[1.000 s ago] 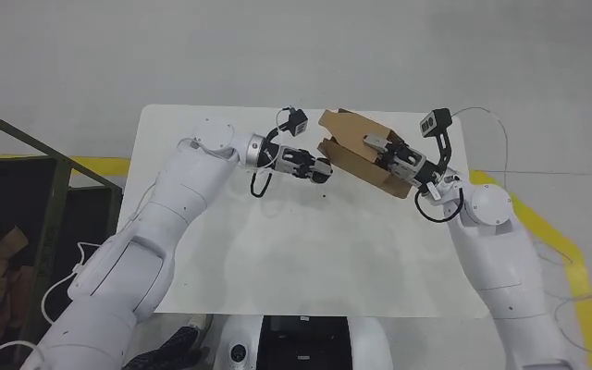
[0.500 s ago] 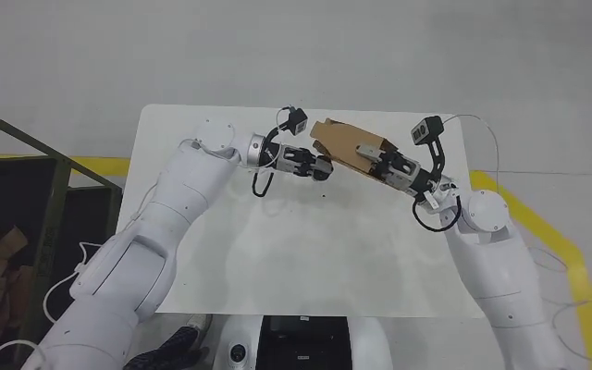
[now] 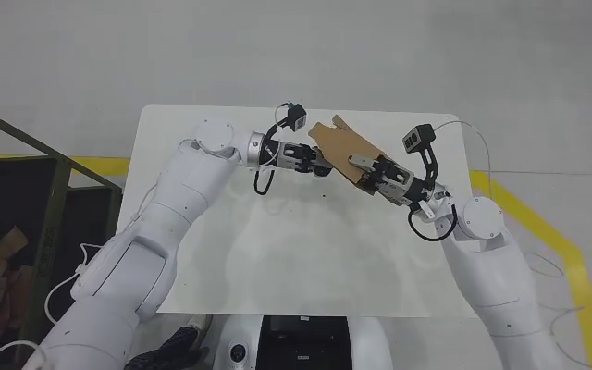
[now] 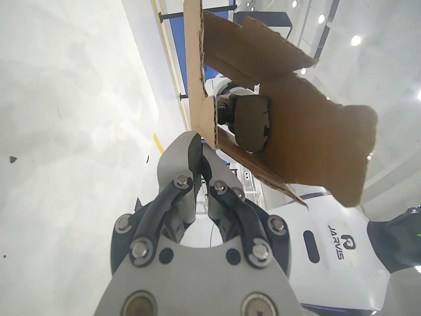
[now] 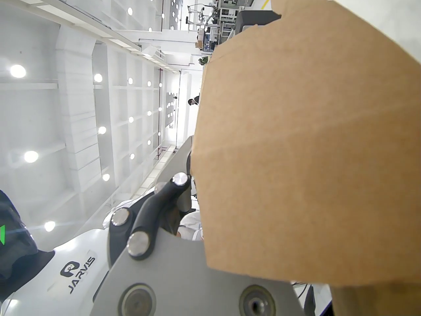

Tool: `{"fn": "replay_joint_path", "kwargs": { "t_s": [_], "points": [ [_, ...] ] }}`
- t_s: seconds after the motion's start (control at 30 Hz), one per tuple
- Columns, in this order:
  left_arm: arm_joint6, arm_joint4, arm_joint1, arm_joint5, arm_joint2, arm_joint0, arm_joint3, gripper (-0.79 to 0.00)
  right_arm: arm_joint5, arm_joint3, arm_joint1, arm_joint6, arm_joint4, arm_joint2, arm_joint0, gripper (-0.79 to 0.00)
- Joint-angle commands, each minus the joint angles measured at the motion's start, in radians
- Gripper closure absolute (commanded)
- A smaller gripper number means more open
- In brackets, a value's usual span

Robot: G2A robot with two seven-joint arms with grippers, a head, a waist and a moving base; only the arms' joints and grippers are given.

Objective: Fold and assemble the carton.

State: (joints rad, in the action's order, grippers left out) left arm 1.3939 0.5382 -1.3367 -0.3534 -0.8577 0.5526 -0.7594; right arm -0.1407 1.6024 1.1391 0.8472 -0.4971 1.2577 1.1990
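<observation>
I read the right gripper as clamped on the carton. From above, 1 finger lies across the upper brown panel. The left wrist view shows its dark pad pressed against the inside of a wall, so that panel is pinched between the 2 fingers. In the right wrist view the carton covers most of that gripper, and 1 dark finger link shows beside the cardboard edge.

The left gripper has its 2 fingers drawn nearly together, with a thin slit between the pads. Its tips sit right at a lower corner of the carton. I cannot tell whether any cardboard is caught between them or whether they merely touch it. From above, the left gripper meets the end of the carton that faces the robot's left.

The carton is held tilted over the far part of the table, between the 2 arms. It is not squared up. Its walls stand partly open, the corrugated edges show, and loose flaps jut out unfolded. Inside it I see the right gripper's pad.
</observation>
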Motion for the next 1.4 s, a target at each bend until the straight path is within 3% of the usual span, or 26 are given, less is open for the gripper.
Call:
{"fn": "replay_joint_path", "kwargs": {
  "t_s": [0.0, 0.63, 0.97, 1.13, 1.37],
  "points": [
    [-0.002, 0.001, 0.0, 0.0, -0.003, 0.001, -0.001, 0.0, 0.003, 0.001, 0.0, 0.001, 0.0, -0.004, 0.001, 0.0],
    [-0.001, 0.005, -0.002, -0.005, -0.022, 0.006, -0.008, 0.0, 0.006, 0.013, 0.004, -0.007, 0.011, -0.029, 0.009, 0.0],
    [0.02, -0.015, 0.012, -0.005, -0.049, 0.018, -0.004, 0.0, -0.015, -0.053, -0.002, -0.054, 0.068, 0.026, -0.026, 0.0],
    [0.02, -0.039, 0.031, 0.004, -0.081, 0.034, -0.012, 0.0, -0.056, -0.116, -0.01, 0.034, 0.084, 0.053, -0.067, 0.0],
    [0.005, -0.074, 0.064, 0.016, -0.143, 0.056, -0.043, 0.0, -0.197, -0.201, -0.02, 0.266, 0.059, 0.065, -0.115, 0.0]
  ]
}}
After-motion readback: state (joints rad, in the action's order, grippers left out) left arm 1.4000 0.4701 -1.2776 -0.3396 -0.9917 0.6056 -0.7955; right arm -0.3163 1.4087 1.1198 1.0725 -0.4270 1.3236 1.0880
